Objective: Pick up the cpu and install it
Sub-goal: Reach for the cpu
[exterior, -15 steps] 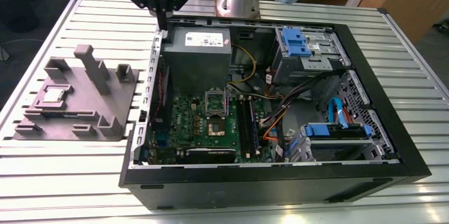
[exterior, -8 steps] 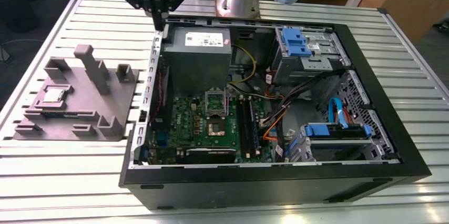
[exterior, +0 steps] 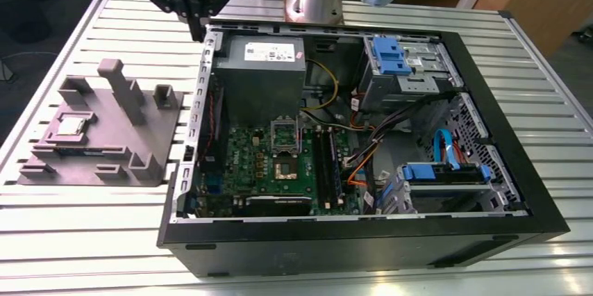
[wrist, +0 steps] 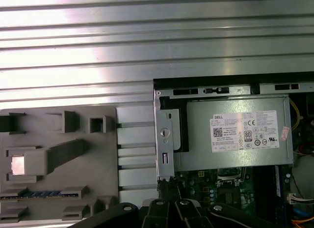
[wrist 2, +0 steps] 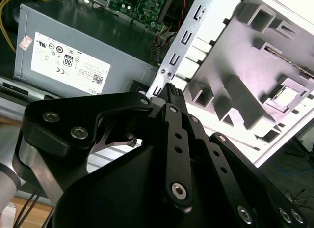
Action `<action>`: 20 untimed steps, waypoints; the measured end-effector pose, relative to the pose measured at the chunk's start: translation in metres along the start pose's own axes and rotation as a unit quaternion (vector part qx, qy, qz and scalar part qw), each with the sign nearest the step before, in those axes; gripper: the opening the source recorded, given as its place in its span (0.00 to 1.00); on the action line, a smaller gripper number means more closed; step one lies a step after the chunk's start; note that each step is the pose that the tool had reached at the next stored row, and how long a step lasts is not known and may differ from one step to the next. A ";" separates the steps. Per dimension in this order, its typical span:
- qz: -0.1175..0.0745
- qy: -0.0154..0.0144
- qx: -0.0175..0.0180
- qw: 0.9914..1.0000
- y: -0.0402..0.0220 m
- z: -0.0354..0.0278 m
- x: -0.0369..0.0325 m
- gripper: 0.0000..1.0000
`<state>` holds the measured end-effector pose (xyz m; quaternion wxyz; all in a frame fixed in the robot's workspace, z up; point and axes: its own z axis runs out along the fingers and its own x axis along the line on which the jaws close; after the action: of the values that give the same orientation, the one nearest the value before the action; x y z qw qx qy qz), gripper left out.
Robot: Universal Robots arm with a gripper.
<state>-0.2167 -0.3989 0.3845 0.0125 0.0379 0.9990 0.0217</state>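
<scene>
The end effector (exterior: 197, 30) is seen clenched, its fingers drawn together with nothing gripped between them. It is poised over the far corner of the open computer case (exterior: 371, 247) on the exterior view's left, just above the case's rim. In both wrist views the end effector (wrist 2: 170, 90) (wrist: 169, 187) is shown closed to a single tip. The cpu (exterior: 72, 125) is seated flat in a square recess of a grey fixture (exterior: 111, 133). This fixture is placed on the slatted metal counter (exterior: 83, 240) just beside the case, at the exterior view's left of it. The cpu is thus kept outside the case and well apart from the end effector; it is also seen as a pale square in both wrist views (wrist 2: 286, 94) (wrist: 18, 165). Inside the case, a grey power supply (exterior: 260, 80) with a white label is mounted at the far end, close below the end effector. A green circuit board (exterior: 250, 164) is laid on the case floor nearer the front wall. A shiny metal socket frame (exterior: 283, 165) with a dark centre is fixed near the board's middle.
</scene>
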 end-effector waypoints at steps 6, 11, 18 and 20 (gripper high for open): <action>0.000 0.000 0.000 1.000 -0.0001 0.0001 0.0018 0.10; 0.000 0.000 0.000 1.000 -0.0002 0.0001 0.0031 0.10; 0.000 0.000 0.000 1.000 -0.0004 0.0001 0.0049 0.10; 0.000 0.000 0.000 1.000 -0.0004 0.0001 0.0053 0.10</action>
<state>-0.2220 -0.3989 0.3843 0.0125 0.0379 0.9990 0.0217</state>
